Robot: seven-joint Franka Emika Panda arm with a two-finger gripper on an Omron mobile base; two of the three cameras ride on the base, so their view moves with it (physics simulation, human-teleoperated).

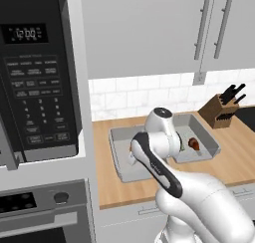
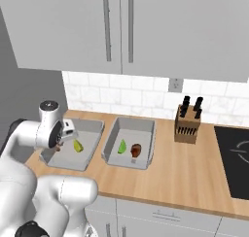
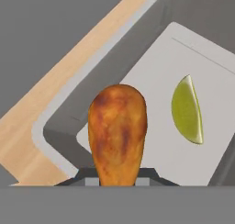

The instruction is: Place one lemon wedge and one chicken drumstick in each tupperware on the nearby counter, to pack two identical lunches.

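the gripper is clenched on a chicken drumstick, which juts out from between the dark finger tips with its broad browned end away from the hand. in the hand view the drumstick hangs over the near corner of a tupperware, and on that box's pale floor a lemon wedge lies flat, apart from the meat, to its right. in the right base view the hand sits over the left edge of the left tupperware, with the same lemon wedge just beside it on the box floor.

the second tupperware stands just to the right of the first, their walls close together. it holds another lemon wedge and another chicken drumstick lying side by side, near each other. in the left base view the arm covers much of both boxes; the right tupperware shows its drumstick past the arm's elbow, and the left tupperware shows bare grey floor.

both boxes rest on the counter, a light-brown wooden top. farther right, by the tiled wall, stands a knife block with black handles, well apart from the boxes. a dark cooktop lies at the far right. a black microwave sits to the left of the counter.
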